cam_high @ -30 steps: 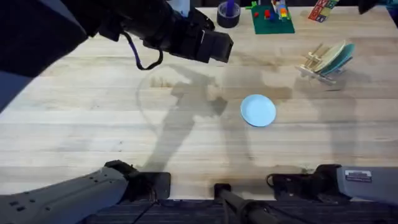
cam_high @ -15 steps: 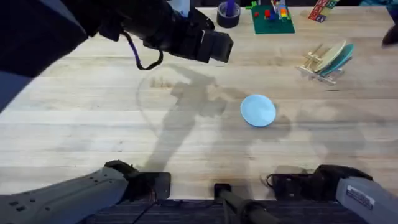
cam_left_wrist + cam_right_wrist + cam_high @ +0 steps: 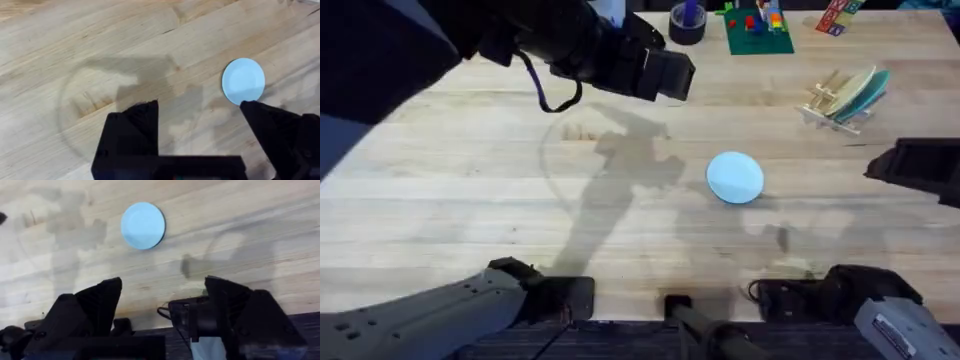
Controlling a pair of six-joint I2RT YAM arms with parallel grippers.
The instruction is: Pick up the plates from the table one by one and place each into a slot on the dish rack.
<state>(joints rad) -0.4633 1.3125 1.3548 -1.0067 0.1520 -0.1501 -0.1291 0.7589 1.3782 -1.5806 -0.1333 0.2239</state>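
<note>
1. The dish rack (image 3: 832, 100), a small pale wooden frame with upright dowel pegs, stands at the far right of the table (image 3: 460, 190). A pale yellow plate (image 3: 847, 88) and a darker teal plate (image 3: 869, 92) lean in its slots.
2. The light blue plate (image 3: 735, 177), round, flat and smooth, lies flat on the bare planks right of centre, well apart from the rack.
3. The tabletop is light wood with visible grain.
4. The left gripper (image 3: 200, 110) hangs above the table, black fingers spread wide, holding nothing.
5. The right gripper (image 3: 162, 287) is likewise spread wide and empty above the wood, the blue plate beyond it.
</note>
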